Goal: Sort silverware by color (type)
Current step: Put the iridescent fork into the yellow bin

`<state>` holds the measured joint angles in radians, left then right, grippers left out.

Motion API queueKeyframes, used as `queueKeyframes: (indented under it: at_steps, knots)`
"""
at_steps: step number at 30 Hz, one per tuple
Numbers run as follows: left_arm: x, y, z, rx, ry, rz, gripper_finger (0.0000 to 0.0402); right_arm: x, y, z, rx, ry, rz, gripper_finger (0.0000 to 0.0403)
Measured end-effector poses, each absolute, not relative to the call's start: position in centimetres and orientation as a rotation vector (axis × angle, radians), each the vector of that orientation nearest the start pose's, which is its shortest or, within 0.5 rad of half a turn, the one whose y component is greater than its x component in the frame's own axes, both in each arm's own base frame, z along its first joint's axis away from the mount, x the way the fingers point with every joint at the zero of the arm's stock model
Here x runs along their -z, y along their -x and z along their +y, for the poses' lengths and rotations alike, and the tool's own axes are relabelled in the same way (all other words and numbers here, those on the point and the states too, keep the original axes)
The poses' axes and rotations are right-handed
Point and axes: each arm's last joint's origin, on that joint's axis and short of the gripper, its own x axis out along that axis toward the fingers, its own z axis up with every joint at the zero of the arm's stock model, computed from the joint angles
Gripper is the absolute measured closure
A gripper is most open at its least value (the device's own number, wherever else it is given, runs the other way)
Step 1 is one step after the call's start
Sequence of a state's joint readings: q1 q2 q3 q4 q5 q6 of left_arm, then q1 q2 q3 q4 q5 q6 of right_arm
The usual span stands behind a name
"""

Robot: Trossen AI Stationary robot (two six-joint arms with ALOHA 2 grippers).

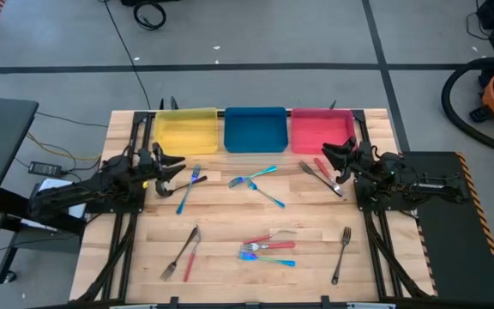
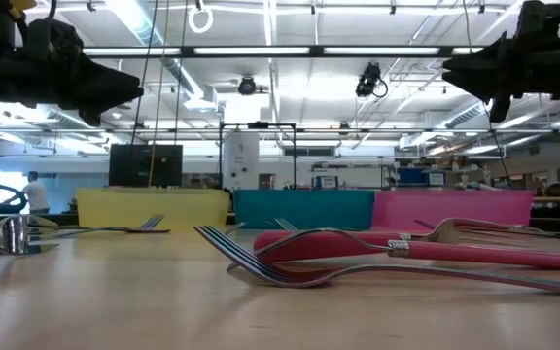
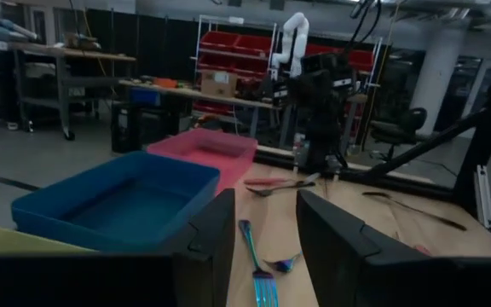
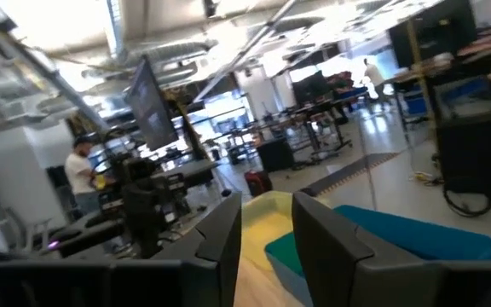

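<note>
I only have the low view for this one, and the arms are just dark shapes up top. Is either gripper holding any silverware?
Observer: No. The wrist views show the left gripper and the right gripper both open, with nothing between the fingers.
Reviewer: Is anything in the trays?
Observer: From above, the yellow tray, blue tray and red tray all look empty.
Reviewer: What lies nearest the left gripper?
Observer: A blue-handled fork and a black-handled piece lie on the table right beside it.
</note>
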<state>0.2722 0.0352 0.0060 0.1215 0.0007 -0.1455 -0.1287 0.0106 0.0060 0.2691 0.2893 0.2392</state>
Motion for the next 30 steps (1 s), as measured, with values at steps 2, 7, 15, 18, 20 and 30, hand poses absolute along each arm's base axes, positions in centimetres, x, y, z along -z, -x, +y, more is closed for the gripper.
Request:
queueKeyframes:
  at_steps: [2,7,15,18,20,30]
  knots:
    - [-17.4,-9.6,2.7,-0.265,0.133,-0.101,0.026,-19.0,-9.2,-1.9,0.346,-0.236,-0.306,0.0274]
    - [-17.2,-9.8,2.7,-0.267,0.136,-0.082,0.023,-18.8,-9.4,-1.6,0.247,-0.165,-0.265,0.0242]
    - [-17.7,-9.7,2.7,-0.263,0.129,-0.133,0.0221,-17.7,-9.6,-1.5,0.222,-0.151,-0.137,0.0194]
    - [-18.1,-9.7,2.7,-0.275,0.133,-0.173,0.0221,-17.3,-9.7,-1.6,0.225,-0.154,-0.097,0.0177]
    - [-18.1,-9.6,2.9,-0.319,0.175,-0.191,0.0221,-17.4,-9.7,-1.6,0.224,-0.153,-0.106,0.0168]
    - [-17.6,-9.9,3.3,-0.417,0.343,-0.175,0.0221,-19.0,-9.4,-1.5,0.215,-0.152,-0.276,0.0161]
